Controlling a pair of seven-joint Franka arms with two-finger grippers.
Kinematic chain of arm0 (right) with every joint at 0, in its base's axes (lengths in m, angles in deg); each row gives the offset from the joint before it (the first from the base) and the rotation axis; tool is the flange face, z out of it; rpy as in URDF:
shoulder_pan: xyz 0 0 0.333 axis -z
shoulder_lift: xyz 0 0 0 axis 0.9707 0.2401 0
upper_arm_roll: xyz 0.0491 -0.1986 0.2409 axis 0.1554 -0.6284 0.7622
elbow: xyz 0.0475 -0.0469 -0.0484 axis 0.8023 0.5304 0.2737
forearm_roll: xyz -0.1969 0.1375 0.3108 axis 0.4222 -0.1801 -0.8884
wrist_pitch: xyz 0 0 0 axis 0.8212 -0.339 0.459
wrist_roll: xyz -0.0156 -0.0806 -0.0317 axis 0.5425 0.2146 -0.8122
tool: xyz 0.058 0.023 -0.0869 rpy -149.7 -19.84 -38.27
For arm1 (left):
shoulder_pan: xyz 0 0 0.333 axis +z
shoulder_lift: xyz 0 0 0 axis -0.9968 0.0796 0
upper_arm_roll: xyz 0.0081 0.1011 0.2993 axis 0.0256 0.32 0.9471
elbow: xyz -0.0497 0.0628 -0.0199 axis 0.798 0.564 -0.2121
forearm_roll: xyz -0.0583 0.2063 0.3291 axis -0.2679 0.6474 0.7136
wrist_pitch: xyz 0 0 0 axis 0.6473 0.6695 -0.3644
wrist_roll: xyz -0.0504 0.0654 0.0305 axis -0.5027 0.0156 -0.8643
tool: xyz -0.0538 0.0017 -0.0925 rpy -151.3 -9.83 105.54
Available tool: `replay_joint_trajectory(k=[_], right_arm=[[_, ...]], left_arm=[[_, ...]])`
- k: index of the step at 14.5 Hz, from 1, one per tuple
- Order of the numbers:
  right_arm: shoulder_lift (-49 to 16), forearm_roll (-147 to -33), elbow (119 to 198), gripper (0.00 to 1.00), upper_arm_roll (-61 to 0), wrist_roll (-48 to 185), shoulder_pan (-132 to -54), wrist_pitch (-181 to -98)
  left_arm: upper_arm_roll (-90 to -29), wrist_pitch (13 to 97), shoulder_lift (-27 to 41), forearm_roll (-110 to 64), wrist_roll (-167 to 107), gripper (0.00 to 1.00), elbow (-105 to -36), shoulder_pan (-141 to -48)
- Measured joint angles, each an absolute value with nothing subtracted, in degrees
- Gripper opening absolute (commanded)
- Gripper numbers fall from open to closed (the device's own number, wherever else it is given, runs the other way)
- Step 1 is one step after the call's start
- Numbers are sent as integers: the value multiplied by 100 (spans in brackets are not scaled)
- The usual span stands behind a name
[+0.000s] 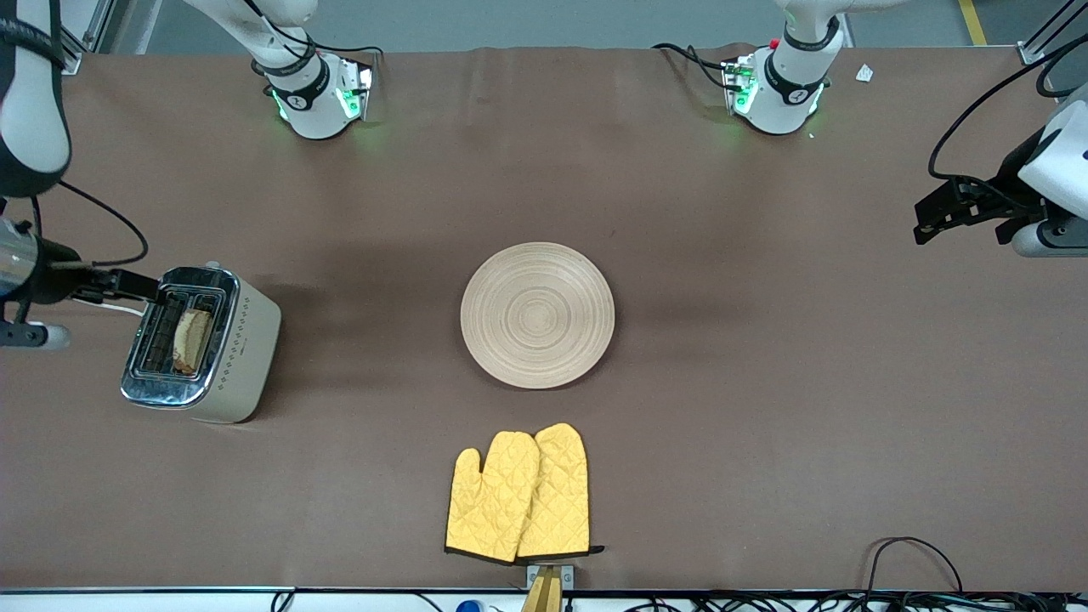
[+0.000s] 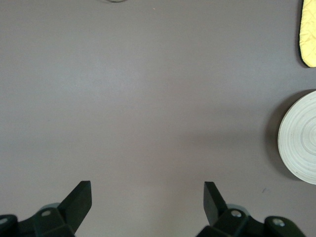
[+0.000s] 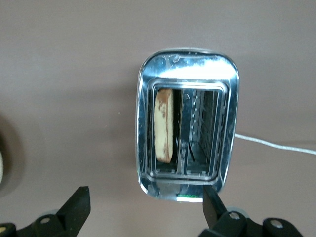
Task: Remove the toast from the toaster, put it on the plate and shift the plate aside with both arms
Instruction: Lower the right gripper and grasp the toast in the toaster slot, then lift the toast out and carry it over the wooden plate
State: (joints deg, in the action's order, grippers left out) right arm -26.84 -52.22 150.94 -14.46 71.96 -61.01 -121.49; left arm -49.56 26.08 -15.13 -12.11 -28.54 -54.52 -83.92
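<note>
The left gripper (image 2: 148, 205) hangs wide open over bare brown counter (image 2: 148, 98), with the plate (image 2: 300, 138) and a yellow mitt (image 2: 310, 34) at the frame's edge.

I note the plate (image 1: 537, 314) as pale wood, matt, with ringed grain. The toaster (image 1: 201, 343) has a mirror-bright chromed metal top and a smooth cream body (metal or plastic, I cannot tell). The toast (image 3: 163, 125) looks dry and porous, with a darker crust. The oven mitts (image 1: 518, 495) are quilted yellow cloth. The table cover (image 1: 765, 382) reads as matt brown, smooth.
</note>
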Motion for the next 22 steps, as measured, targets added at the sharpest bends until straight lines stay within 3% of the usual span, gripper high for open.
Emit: replay_joint_trajectory(k=[6, 10, 11, 12, 13, 14, 15, 22], right_arm=[[-2287, -4800, 15448, 98, -1432, 7184, -6114, -13049], [-2025, -4788, 15566, 85, -1440, 7181, -6108, -13284], [-1958, -4787, 15567, 76, -1439, 7180, -6108, -13295], [-1909, -4787, 15568, 60, -1438, 7180, -6108, -13298], [-1866, -4787, 15569, 33, -1438, 7180, -6108, -13298], [-1833, -4787, 15570, 13, -1440, 7179, -6108, -13298], [-1812, -4785, 15570, 3, -1442, 7179, -6107, -13298], [-1805, -4728, 15497, 0, -1447, 7156, -6102, -13294]], left_arm=[[-4956, 2610, -1511, -1211, -2854, 100, -5451, -8392], [-4956, 2611, -1511, -1211, -2854, 100, -5448, -8386], [-4955, 2611, -1510, -1211, -2854, 100, -5448, -8386], [-4955, 2611, -1510, -1211, -2852, 100, -5448, -8385], [-4955, 2611, -1510, -1211, -2850, 100, -5448, -8384], [-4955, 2611, -1510, -1211, -2847, 100, -5448, -8383], [-4955, 2611, -1510, -1211, -2846, 100, -5448, -8382], [-4955, 2611, -1509, -1211, -2837, 100, -5447, -8388]])
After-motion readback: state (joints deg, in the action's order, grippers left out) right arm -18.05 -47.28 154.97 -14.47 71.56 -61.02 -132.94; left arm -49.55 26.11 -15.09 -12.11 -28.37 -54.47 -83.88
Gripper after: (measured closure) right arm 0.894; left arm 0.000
